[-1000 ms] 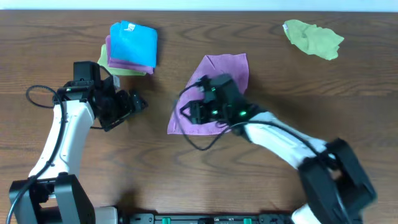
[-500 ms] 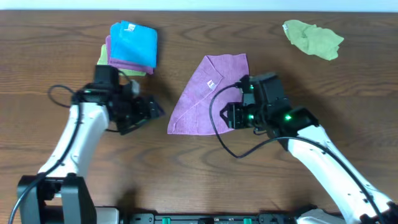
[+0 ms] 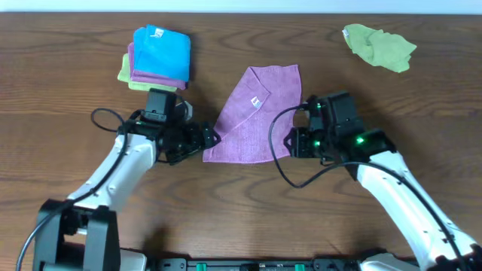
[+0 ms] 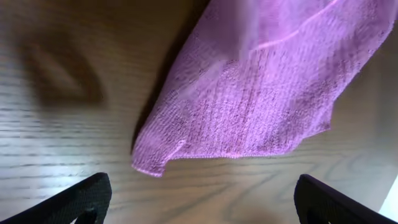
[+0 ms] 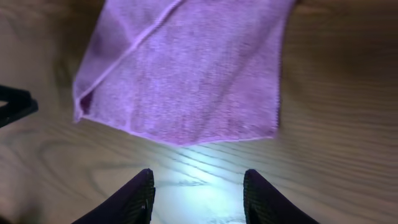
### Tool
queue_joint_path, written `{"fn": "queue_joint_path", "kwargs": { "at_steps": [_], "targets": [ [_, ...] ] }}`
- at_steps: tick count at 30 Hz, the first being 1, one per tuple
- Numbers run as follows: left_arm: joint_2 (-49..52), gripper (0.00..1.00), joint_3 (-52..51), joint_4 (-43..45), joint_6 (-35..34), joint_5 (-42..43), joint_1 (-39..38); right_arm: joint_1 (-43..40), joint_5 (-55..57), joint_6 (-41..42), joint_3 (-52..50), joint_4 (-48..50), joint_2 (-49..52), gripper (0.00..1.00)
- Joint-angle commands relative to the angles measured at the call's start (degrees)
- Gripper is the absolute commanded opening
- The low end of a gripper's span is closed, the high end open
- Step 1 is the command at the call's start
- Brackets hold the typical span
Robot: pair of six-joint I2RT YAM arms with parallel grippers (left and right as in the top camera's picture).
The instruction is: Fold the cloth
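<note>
While hovering at the near hem, the left jaws are gaping wide at the cloth's eight o'clock corner and the right jaws are hanging apart, empty, at four o'clock, probably framing a twin pinch; the cloth is lying centre of the bench.

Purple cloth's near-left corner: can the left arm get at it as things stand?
Probably yes. The left gripper sits right beside the cloth, fingers spread wide, with the corner on the table just ahead of them. Nothing blocks it; the right gripper is off the opposite edge.
</note>
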Motion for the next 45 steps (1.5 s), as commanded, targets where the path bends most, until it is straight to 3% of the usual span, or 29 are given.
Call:
{"fn": "queue_joint_path", "kwargs": {
  "at_steps": [1, 9, 13, 17, 21, 26, 30, 37, 41, 45],
  "targets": [
    [2.8, 0.95, -0.6, 0.9, -0.7, -1.4, -1.6, -0.7, 0.5, -1.0, -0.5, -0.1, -0.5, 0.47],
    [8.1, 0.98, -0.6, 2.1, -0.6, -2.3, -3.6, -1.2, 0.5, -1.0, -2.0, -1.6, -0.5, 0.46],
    [9.2, 0.79, -0.6, 2.1, -0.6, -2.5, -3.6, -2.3, 0.3, -0.8, -4.1, -1.5, -0.5, 0.45],
    [9.5, 0.75, -0.6, 2.8, -0.6, -3.3, -3.8, -2.8, -0.4, -0.8, -6.3, 0.3, -0.5, 0.46],
    [9.5, 0.54, -0.6, 3.7, -0.6, -4.4, -3.8, -2.8, -2.0, 1.2, -9.8, 4.7, -0.5, 0.46],
    [9.9, 0.48, -0.6, 5.9, -0.7, -4.4, -3.8, -2.8, -2.6, 2.5, -12.7, 6.9, -0.5, 0.46],
    [9.9, 0.35, -0.6, 7.0, -1.0, -4.5, -3.8, -2.8, -2.6, 2.5, -12.7, 7.0, -0.5, 0.46],
    [12.0, 0.31, -0.7, 7.5, -1.0, -4.4, -3.9, -2.8, -3.6, 2.5, -12.8, 7.1, -0.5, 0.47],
    [14.5, 0.08, -0.7, 7.4, -0.4, -3.6, -3.8, -2.8, -3.5, 2.5, -12.8, 7.1, -0.5, 0.47],
    [14.3, 0.06, -0.6, 7.3, 1.2, -2.6, -3.6, -2.8, -2.3, 2.5, -13.3, 8.5, -0.5, 0.47]
  ]
}}
